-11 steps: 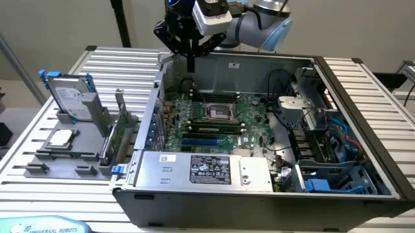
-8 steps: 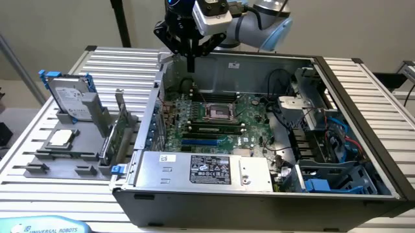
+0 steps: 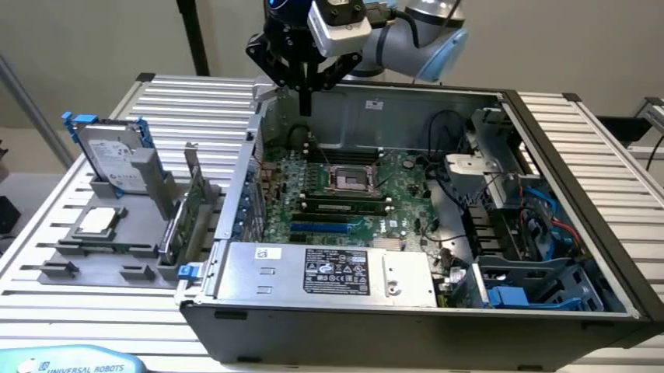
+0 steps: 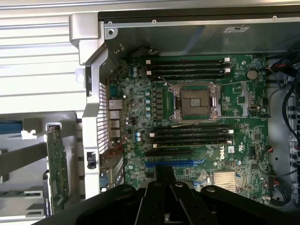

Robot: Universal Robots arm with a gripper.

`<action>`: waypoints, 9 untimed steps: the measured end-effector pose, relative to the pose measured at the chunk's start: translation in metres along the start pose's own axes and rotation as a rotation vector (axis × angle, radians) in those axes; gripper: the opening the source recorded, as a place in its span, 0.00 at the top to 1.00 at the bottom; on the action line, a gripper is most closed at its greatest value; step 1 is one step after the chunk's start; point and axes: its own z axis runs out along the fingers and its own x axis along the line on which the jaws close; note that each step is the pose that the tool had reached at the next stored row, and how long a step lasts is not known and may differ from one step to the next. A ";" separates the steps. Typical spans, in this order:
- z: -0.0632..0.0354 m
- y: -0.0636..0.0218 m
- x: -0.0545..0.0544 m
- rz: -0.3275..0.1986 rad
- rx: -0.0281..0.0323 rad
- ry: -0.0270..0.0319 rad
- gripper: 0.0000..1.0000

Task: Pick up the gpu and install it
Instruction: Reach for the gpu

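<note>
The gpu (image 3: 189, 208) stands on edge in a grey holder (image 3: 104, 256) on the slatted table, just outside the open computer case on the exterior view's left. Its green board and silver bracket face the case wall. The wrist view shows it as a thin green card (image 4: 56, 164) beside the case's perforated rear panel. My gripper (image 3: 306, 107) hangs above the case's back corner, over the motherboard (image 3: 343, 194), well apart from the gpu. Its fingers are pressed together with nothing in them. In the wrist view the gripper (image 4: 164, 177) sits over the blue slot (image 4: 168, 164).
A silver hard drive with blue rails (image 3: 114, 155) stands upright at the holder's far end, and a square silver CPU chip (image 3: 99, 221) lies flat nearer. Inside the case are the empty CPU socket (image 4: 197, 101), memory sticks (image 4: 187, 68), the power supply (image 3: 332, 270) and cables (image 3: 518, 217).
</note>
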 end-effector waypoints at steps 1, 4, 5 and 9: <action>0.0000 0.0000 0.000 0.000 0.0000 0.0000 0.89; -0.0002 -0.0007 0.002 0.000 0.0002 0.0001 0.89; -0.0002 -0.0014 0.006 0.000 0.0001 0.0001 0.89; -0.0008 -0.0065 0.023 0.000 0.0000 0.0000 0.89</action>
